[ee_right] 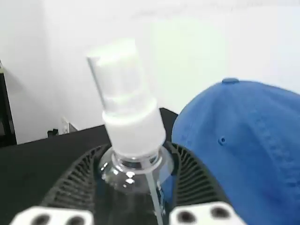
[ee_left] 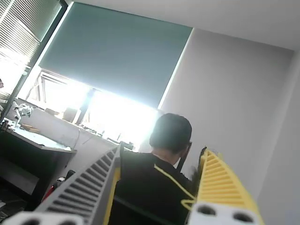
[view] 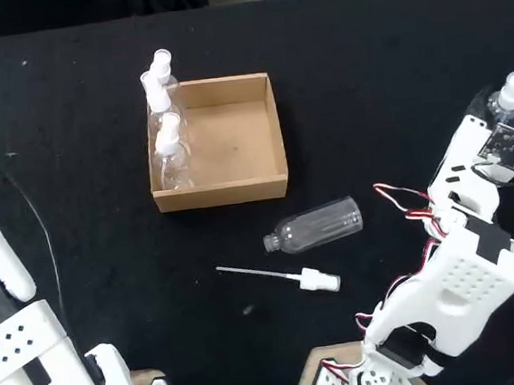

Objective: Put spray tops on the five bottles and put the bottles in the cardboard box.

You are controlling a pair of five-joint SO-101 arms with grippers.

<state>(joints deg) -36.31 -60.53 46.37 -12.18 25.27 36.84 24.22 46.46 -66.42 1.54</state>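
Held bottle (ee_right: 126, 140), spray top already fitted, was clamped upright at its neck between the narrowed jaws of the right gripper (ee_right: 138, 157). This was at the right side of the table (view: 381, 62), just beside a blue fabric cap (ee_right: 248, 140).

Cardboard box (view: 279, 140) lay well apart from those jaws, to their left in the high view. 3 capped bottles (view: 168, 137) stood at its left wall, and its right half was free.

1 uncapped bottle (view: 319, 226) lay on its side just in front of the box, long axis roughly left-right, neck toward the left. Loose spray top (view: 318, 280) lay near it, tube pointing left. The right arm was judged the nearer to both.

Left gripper (ee_left: 159, 154) was pointed upward, jaws partly open, nothing between them.

A carry leftward into the free half was judged the next step.
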